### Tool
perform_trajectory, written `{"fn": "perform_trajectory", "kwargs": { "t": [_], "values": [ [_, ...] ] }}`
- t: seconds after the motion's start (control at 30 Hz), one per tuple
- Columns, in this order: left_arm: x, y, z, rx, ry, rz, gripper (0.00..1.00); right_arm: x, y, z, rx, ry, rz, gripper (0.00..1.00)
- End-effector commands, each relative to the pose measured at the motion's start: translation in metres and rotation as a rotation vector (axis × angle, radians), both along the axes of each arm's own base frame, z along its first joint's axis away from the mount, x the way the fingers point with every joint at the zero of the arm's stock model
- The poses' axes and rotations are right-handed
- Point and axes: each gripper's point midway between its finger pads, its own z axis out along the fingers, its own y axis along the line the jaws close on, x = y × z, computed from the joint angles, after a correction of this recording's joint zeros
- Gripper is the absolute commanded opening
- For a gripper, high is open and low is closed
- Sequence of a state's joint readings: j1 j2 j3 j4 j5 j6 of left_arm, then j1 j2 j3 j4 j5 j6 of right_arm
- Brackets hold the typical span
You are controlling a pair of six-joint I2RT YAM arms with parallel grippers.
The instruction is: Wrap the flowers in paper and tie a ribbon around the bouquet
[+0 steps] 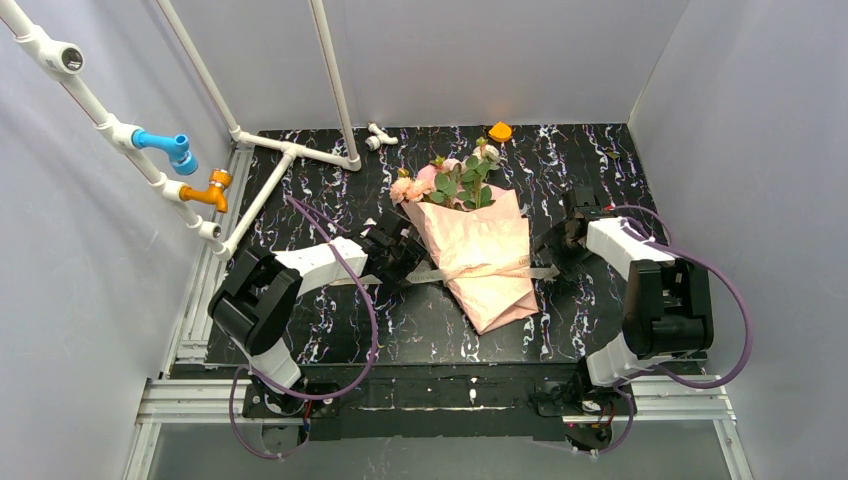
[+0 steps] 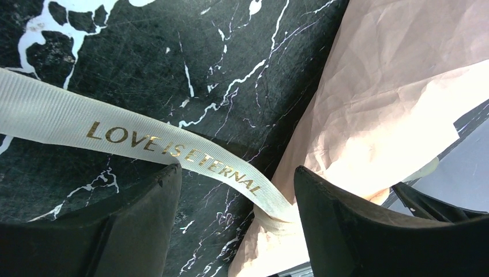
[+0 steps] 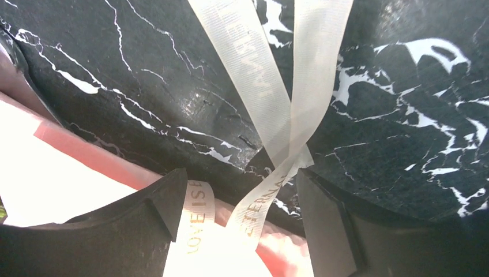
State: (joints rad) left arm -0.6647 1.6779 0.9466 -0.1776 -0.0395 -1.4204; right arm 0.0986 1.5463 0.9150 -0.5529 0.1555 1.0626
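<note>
Left tool (image 2: 236, 170) and right tool (image 3: 242, 172) stand released, ribbon (image 2: 132, 138) between their fingers, flowers (image 1: 452, 180) inside paper (image 1: 490, 295) cone

Cream ribbon (image 2: 57, 115), salmon paper (image 1: 480, 240), black-marbled table (image 1: 420, 330)

The bouquet (image 1: 480, 255) lies on the table (image 1: 400, 330) near its middle, with the flowers (image 1: 450, 180) at its far end and its pointed end toward the arms' bases. The ribbon (image 2: 144, 141) runs across the bouquet's middle and trails onto the table on both sides. The left gripper (image 2: 236, 182) sits just left of the bouquet, straddling one ribbon end, and the right gripper (image 3: 242, 184) just right of it, over two crossed strands. Behind the bouquet lie a pipe fitting (image 1: 380, 135) and a small object (image 1: 500, 131), with a pipe frame (image 1: 300, 152) behind and to its left.
</note>
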Motion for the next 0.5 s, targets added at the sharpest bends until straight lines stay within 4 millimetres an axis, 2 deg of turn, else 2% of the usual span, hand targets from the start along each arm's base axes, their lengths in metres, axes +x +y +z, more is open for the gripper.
{"fn": "perform_trajectory", "kwargs": {
  "t": [0.0,0.13,0.47],
  "values": [
    [-0.005,0.006,-0.012,0.037,0.023,-0.014,0.69,-0.009,0.012,0.003,0.066,0.028,-0.045,0.79],
    [-0.005,0.007,-0.013,0.031,0.022,-0.012,0.69,-0.011,0.015,-0.001,0.077,0.046,-0.05,0.75],
    [-0.006,0.01,-0.016,0.028,0.021,-0.006,0.68,-0.029,0.008,-0.023,0.039,0.09,-0.079,0.51]
  ]
}}
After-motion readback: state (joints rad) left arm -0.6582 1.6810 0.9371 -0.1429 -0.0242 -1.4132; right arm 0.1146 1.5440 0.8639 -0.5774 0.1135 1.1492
